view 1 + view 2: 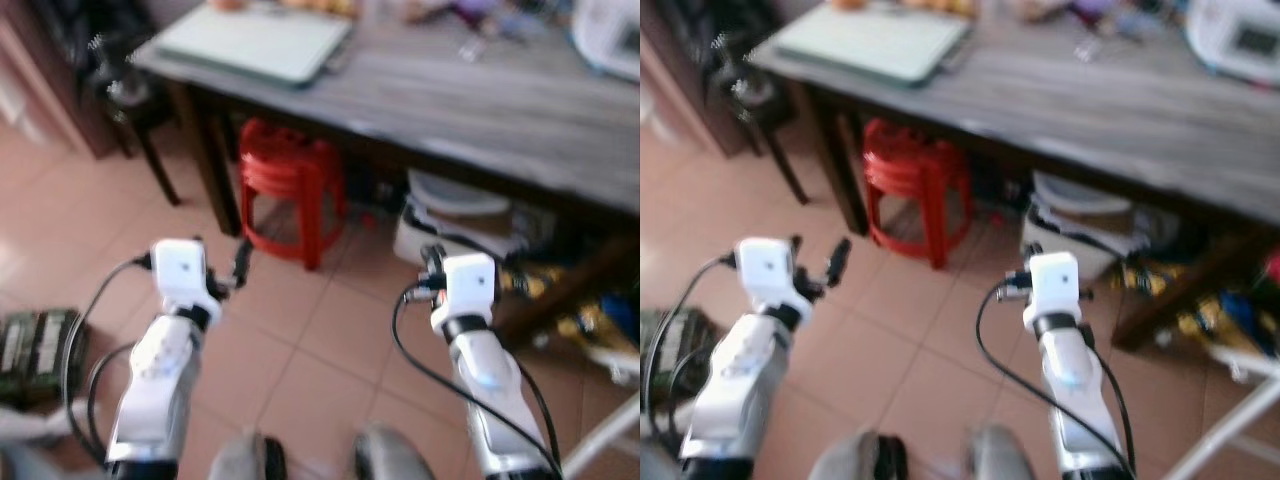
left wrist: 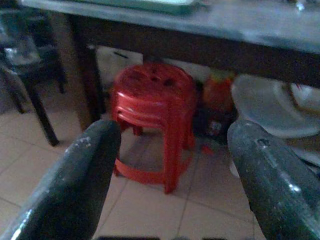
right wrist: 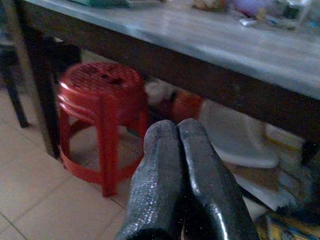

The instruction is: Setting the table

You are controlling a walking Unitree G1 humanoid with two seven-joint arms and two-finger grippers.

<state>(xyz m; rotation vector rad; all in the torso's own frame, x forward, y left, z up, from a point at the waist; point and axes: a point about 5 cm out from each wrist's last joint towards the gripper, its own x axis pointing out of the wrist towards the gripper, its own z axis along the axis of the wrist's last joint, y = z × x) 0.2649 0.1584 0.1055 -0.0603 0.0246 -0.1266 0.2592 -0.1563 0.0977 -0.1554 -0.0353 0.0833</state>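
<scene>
Both arms are hanging out short of the table, which is lying ahead. Left gripper is gaping empty, right gripper pinched closed, holding nothing.

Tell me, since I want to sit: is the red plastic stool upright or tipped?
Upright. The red plastic stool stands on its legs on the tiled floor, tucked under the grey wooden table.

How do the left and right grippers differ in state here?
The left gripper has its fingers spread wide apart; the right gripper has its fingers pressed together. The left frames the red stool between its fingers; the right has the stool off to one side. Both are empty, held before the table.
</scene>
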